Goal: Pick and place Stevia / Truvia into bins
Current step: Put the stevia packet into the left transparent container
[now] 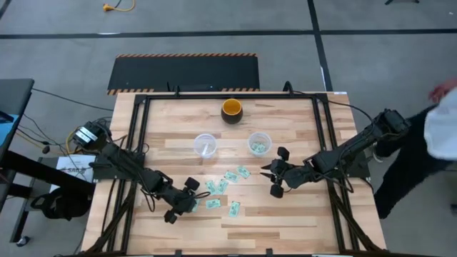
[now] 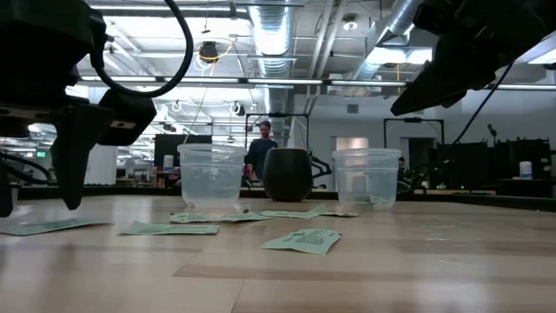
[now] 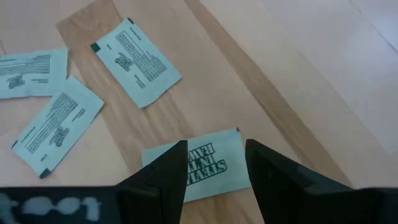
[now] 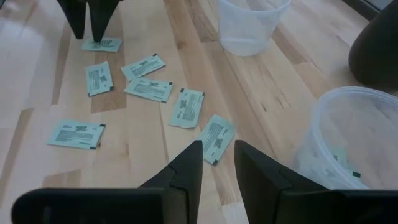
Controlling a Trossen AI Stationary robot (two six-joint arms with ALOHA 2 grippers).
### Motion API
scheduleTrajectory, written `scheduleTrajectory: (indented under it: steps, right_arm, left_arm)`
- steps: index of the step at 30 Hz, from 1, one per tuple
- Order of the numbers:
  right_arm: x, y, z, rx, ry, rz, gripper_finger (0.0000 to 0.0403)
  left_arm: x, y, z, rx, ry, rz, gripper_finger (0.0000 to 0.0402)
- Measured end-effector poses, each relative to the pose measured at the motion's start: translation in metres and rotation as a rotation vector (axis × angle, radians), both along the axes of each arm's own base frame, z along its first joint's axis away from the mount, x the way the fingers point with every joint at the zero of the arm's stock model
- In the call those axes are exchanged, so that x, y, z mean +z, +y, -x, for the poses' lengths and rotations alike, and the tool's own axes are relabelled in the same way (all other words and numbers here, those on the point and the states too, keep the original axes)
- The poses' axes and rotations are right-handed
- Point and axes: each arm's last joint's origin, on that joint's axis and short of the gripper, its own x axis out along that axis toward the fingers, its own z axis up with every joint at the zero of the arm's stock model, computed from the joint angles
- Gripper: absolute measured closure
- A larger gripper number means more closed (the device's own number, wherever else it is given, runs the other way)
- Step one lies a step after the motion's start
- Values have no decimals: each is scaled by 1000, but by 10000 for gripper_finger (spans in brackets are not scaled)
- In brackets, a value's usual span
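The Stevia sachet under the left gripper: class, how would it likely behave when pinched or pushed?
The sachet lies flat and paper-thin, so probably light, floppy, hard to pinch. On the smooth wooden table it would likely slide, not roll. The left gripper straddles it, open.

A: Sachets? 
B: Pale green Stevia sachets (image 1: 225,187), small rectangles with dark print, lie flat and loosely scattered on the counter (image 1: 285,221), none stacked.
A: Cups? 
B: Two clear cups upright, side by side; left cup (image 1: 205,145) seems to hold something white, right cup (image 1: 258,143) holds several sachets.
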Motion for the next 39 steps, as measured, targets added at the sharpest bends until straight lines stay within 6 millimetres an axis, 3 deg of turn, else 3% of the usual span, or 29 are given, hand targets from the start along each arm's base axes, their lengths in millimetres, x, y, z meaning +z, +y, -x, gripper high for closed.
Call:
scheduleTrajectory:
  steps: [10,23,39]
  right_arm:
    - [0,0,0,2,1,2,316]
    - [0,0,0,2,7,5,316]
    - [-2,-1,2,2,34,19,316]
  left_arm:
    - [3,0,1,19,75,-14,244]
    - [5,6,-4,75,60,-55,159]
    - [1,12,-4,125,113,-50,154]
